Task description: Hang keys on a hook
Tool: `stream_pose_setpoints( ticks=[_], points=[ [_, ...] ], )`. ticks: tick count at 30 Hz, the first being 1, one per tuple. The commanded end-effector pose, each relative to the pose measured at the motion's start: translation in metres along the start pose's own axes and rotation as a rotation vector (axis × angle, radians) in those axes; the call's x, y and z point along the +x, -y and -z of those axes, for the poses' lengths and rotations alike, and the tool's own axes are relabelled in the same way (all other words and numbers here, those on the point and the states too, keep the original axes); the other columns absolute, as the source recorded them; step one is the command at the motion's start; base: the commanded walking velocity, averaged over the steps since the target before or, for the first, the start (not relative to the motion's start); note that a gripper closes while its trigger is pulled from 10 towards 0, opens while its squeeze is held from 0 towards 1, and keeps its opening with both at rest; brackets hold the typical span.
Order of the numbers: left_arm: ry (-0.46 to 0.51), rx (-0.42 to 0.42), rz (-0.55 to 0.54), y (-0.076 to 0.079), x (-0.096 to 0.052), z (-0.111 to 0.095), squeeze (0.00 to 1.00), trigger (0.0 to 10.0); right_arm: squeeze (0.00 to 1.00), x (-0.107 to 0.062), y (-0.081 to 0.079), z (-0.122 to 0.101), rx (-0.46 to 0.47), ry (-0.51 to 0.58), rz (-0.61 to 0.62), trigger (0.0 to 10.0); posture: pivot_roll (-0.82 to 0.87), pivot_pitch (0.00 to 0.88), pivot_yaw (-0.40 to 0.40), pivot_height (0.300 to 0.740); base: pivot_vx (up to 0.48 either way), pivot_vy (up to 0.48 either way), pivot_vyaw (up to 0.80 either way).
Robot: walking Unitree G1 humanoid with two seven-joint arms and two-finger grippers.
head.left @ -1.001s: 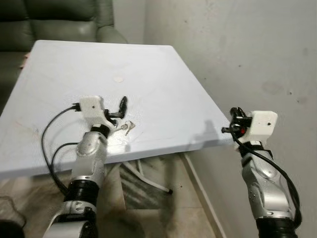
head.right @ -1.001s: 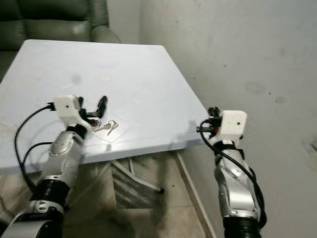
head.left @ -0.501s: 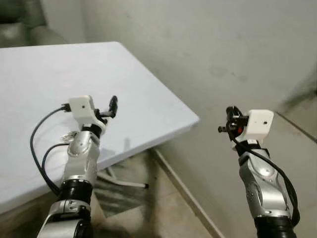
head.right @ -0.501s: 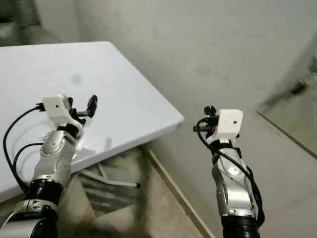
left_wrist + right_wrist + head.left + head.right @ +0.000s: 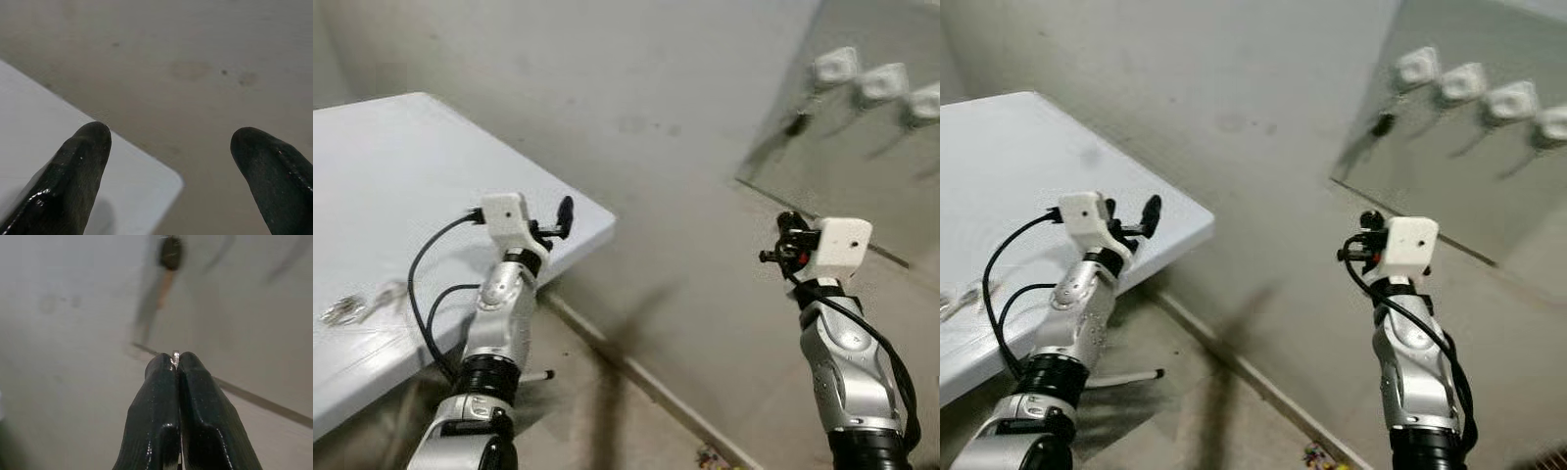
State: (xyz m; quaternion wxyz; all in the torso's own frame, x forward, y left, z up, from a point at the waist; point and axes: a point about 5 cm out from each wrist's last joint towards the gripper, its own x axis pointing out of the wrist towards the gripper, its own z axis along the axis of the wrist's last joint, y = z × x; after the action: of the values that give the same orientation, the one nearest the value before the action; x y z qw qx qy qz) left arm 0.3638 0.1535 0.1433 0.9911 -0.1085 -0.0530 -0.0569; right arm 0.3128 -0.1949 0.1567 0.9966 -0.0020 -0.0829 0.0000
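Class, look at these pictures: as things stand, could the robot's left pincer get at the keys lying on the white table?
Probably yes. The left pincer is open over the table corner, and the keys lie bare on the tabletop with nothing on or around them. It points away from them, so the arm must swing back.

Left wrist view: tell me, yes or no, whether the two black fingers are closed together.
No. The left gripper has its two black fingers wide apart, with the white table corner and grey wall between them.
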Motion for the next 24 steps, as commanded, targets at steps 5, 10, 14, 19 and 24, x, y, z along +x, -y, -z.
stream_pose_setpoints(
  ticks=[5, 10, 14, 19, 24],
  points=[
    [-0.009, 0.010, 0.025, 0.005, 0.005, -0.004, 0.00, 10.0, 0.00, 0.001, 0.002, -0.011, -0.013, 0.044, -0.002, 10.0, -0.02, 0.000, -0.100, 0.711, 0.000, 0.000, -0.15],
    [-0.024, -0.003, 0.053, 0.008, 0.005, -0.003, 0.00, 10.0, 0.00, 0.001, 0.002, -0.012, -0.013, 0.053, 0.000, 10.0, -0.02, 0.000, -0.098, 0.711, 0.000, 0.000, 0.00],
    [-0.031, -0.005, 0.060, 0.008, 0.005, -0.004, 0.00, 10.0, 0.00, 0.001, 0.002, -0.012, -0.011, 0.056, -0.002, 10.0, -0.02, 0.000, -0.096, 0.711, 0.000, 0.000, 0.00],
    [-0.026, 0.000, 0.088, 0.011, 0.004, -0.004, 0.00, 10.0, 0.00, 0.001, 0.001, -0.013, -0.008, 0.061, -0.003, 10.0, -0.02, 0.000, -0.093, 0.711, 0.048, 0.000, 0.00],
    [-0.022, 0.015, 0.123, 0.017, 0.004, -0.006, 0.00, 10.0, 0.00, 0.000, 0.001, -0.013, -0.011, 0.060, 0.000, 10.0, -0.02, 0.003, -0.090, 0.711, 0.358, 0.000, 0.00]
  ],
)
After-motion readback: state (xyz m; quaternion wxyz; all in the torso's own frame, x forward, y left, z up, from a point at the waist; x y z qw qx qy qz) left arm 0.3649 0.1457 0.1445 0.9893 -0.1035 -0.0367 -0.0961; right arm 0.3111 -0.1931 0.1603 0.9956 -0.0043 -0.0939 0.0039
